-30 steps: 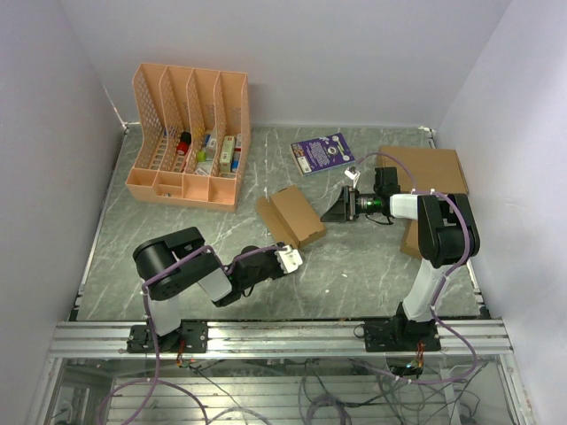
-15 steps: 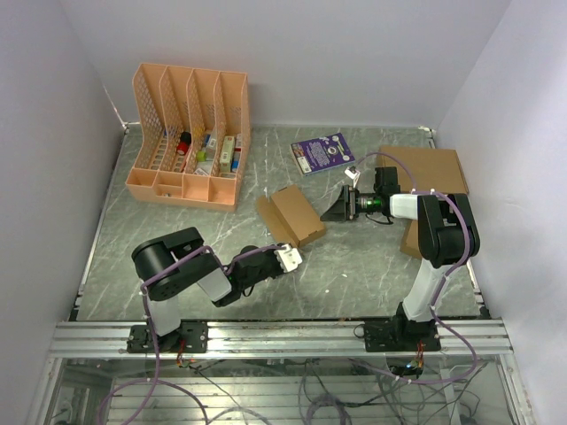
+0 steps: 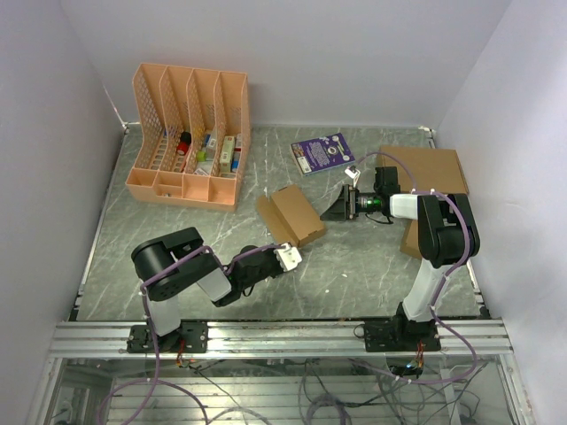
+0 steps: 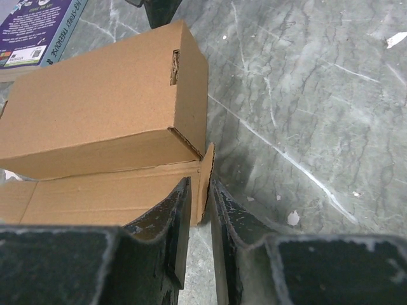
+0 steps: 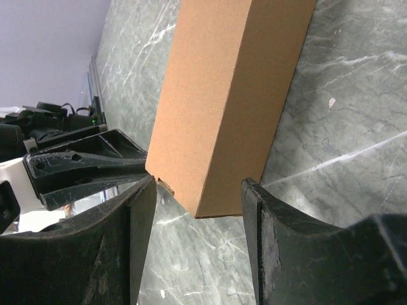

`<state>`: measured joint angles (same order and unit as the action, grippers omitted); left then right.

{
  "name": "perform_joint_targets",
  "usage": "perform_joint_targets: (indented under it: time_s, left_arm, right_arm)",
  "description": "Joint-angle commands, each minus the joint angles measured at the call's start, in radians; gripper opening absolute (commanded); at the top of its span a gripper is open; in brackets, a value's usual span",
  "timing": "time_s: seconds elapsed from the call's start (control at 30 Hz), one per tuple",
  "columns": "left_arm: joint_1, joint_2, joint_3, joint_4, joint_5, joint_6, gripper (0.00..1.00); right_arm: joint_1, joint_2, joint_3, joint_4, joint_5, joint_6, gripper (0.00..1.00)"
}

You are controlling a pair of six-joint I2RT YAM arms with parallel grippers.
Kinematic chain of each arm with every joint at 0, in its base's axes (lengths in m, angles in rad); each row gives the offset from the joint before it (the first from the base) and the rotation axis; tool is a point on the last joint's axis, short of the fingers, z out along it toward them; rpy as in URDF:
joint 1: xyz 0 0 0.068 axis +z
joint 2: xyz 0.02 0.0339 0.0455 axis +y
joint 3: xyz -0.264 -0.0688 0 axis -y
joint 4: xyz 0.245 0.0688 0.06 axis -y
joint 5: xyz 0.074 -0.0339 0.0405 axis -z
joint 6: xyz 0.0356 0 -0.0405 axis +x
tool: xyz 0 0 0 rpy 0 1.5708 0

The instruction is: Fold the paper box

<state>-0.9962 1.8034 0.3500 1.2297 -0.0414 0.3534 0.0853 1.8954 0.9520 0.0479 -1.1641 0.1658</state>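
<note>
The table (image 3: 354, 266) is grey-green with a marble pattern and looks smooth, and pale lilac walls close it on three sides. The paper box (image 3: 294, 215) lies at the centre of the top view, below a purple booklet (image 3: 322, 152) and to the right of a peach file organiser (image 3: 186, 133).

My left gripper (image 4: 200, 190) has its jaws narrow around the small end flap (image 4: 205, 175), which stands upright between them. I cannot tell if they pinch it already. My right gripper (image 5: 200, 182) has wide jaws around a corner of the box at the same end, and I cannot tell if they press.

I judge the box light and hollow. It should be stiff across the panels but weak at the creases, and it can slide easily on this surface. The flap is thin and can crush or tear, so I should hold it near its crease and brace the body at the corner.
</note>
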Motion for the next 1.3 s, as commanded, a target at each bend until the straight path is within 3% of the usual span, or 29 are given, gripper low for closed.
perform_joint_targets:
  time_s: [0.0,0.2,0.63,1.27]
  left_arm:
    - [0.007,-0.017,-0.008,0.117,-0.038,-0.018,0.3]
    - [0.007,-0.001,-0.009,0.128,-0.077,-0.027,0.34]
    - [0.011,0.007,0.013,0.102,-0.058,-0.047,0.34]
    - [0.016,0.031,0.024,0.101,-0.036,-0.076,0.21]
  right_arm:
    - [0.003,0.01,0.002,0.017,-0.018,0.008,0.55]
    - [0.003,0.009,0.002,0.017,-0.018,0.008,0.55]
    - [0.003,0.008,0.001,0.023,-0.03,0.014,0.55]
    - [0.027,0.022,-0.001,0.02,-0.026,0.012,0.56]
